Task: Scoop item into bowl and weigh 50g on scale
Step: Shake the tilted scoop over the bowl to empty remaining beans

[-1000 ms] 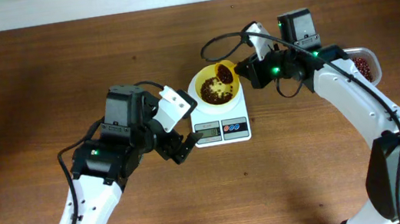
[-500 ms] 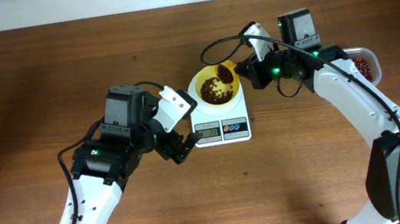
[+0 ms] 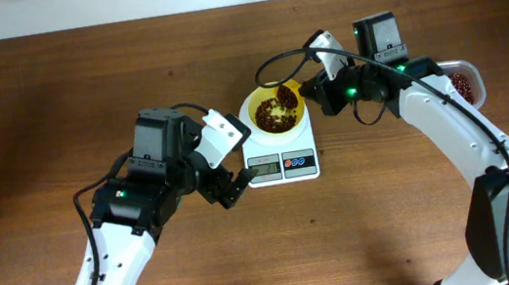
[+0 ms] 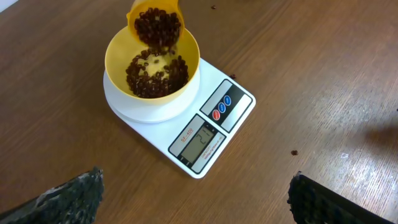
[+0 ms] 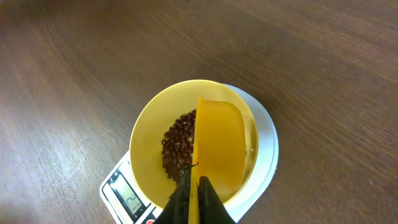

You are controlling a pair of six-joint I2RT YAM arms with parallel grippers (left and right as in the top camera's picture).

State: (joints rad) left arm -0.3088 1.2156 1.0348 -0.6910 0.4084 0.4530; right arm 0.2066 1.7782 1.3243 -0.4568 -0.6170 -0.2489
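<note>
Right arm reaches in from the right side and bends across toward the middle of the table [image 3: 31, 93]. The right gripper [image 5: 194, 186] is pinched tight on the handle of a little yellow scoop [image 5: 217, 140]. The scoop is tipped on its side over the far-right rim of the bowl [image 4: 118, 50], mouth facing in, with beans [image 4: 155, 78] in it and a loose pile already on the bowl's floor.

The bowl sits on the round platform of the scale [image 4: 211, 124], roughly centred, display and buttons facing the left arm.

Left arm is folded low at the left. The left gripper [image 3: 225, 188] hangs just beside the scale's front-left corner with its jaws spread wide, holding nothing.

Lots of bare wood in front of and left of the scale. The clear tub [image 3: 464, 85] with more beans sits well off to the right, partly under the right arm's forearm. A few stray beans lie on the wood near the scale.
</note>
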